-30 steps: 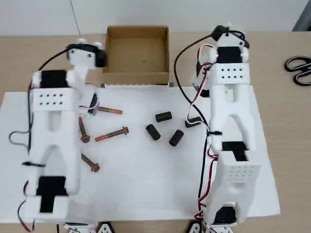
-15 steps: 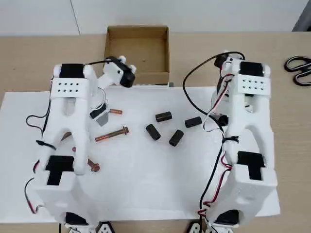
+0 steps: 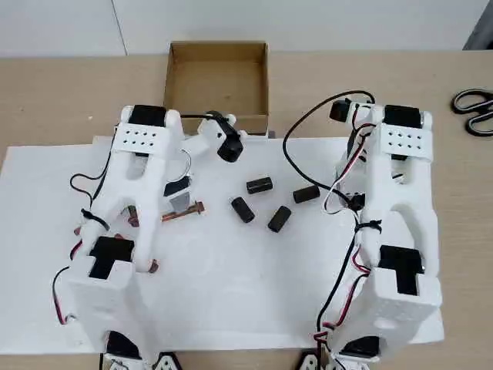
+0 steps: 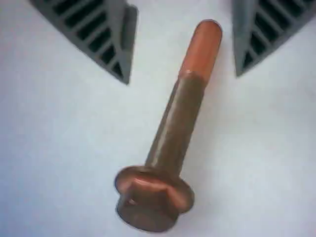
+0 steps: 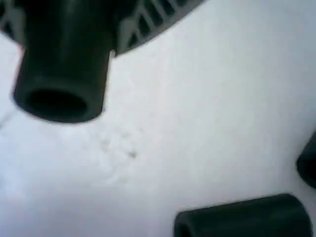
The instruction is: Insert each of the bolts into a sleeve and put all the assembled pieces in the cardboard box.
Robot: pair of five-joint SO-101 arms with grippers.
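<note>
Left gripper [image 4: 182, 74]: pincer spread, one finger to each side of the shank tip of a copper bolt [image 4: 173, 143], touching neither. The bolt lies flat on the white sheet [image 3: 254, 293], left of the sheet's centre, under the left arm's forward end. The head of another bolt [image 3: 152, 267] shows at the edge of that arm, nearer the sheet's front edge.

Right gripper [image 5: 74, 19]: a black sleeve [image 5: 61, 74] sits right at it, open bore toward the wrist camera. Cannot tell whether the pincer is pinching it or merely set about it; the view is too close. From the high view this is probably a sleeve under the right arm's forward end, right of the sheet's centre.

Four more sleeves lie near the sheet's centre, apart from one another: far sleeve [image 3: 259, 185], left sleeve [image 3: 243, 209], near sleeve [image 3: 280, 219], right sleeve.

Cardboard box [image 3: 218, 46] stands open on the bench, against the sheet's far edge, between the two arms' forward ends. Scissors [image 3: 475, 109] lie at the bench's right edge, well apart from the sheet.
</note>
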